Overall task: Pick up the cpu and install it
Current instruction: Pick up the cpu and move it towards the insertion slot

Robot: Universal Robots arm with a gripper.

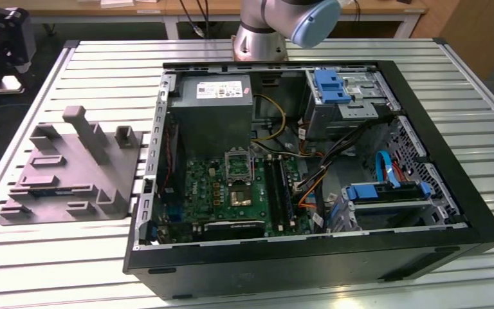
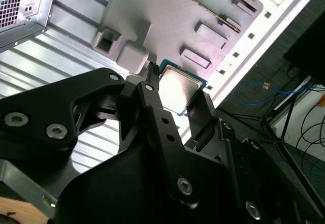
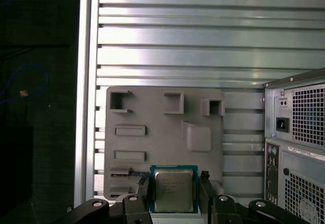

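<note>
The cpu [image 3: 173,189] is a small square chip with a silvery top and a green rim. It sits between the two black fingers [image 3: 143,183] of my gripper [image 3: 174,181], which is shut on its opposite edges. In the second wrist view the cpu [image 2: 179,88] is likewise clamped in the gripper [image 2: 175,96]. I hold it high above the grey moulded tray [image 3: 162,112], over that tray's edge. In the exterior view the open computer case [image 1: 316,257] lies on its side, with the green motherboard [image 1: 221,193] and its socket [image 1: 237,164] exposed.
The grey tray [image 1: 67,174] with upright posts lies on the slatted metal table [image 1: 453,58], at the exterior view's left of the case. The case's rear panel [image 3: 299,132] stands beside the tray. Cables, blue drive brackets [image 1: 330,87] and the power supply [image 1: 217,109] crowd the case. The arm's base [image 1: 260,38] stands behind it.
</note>
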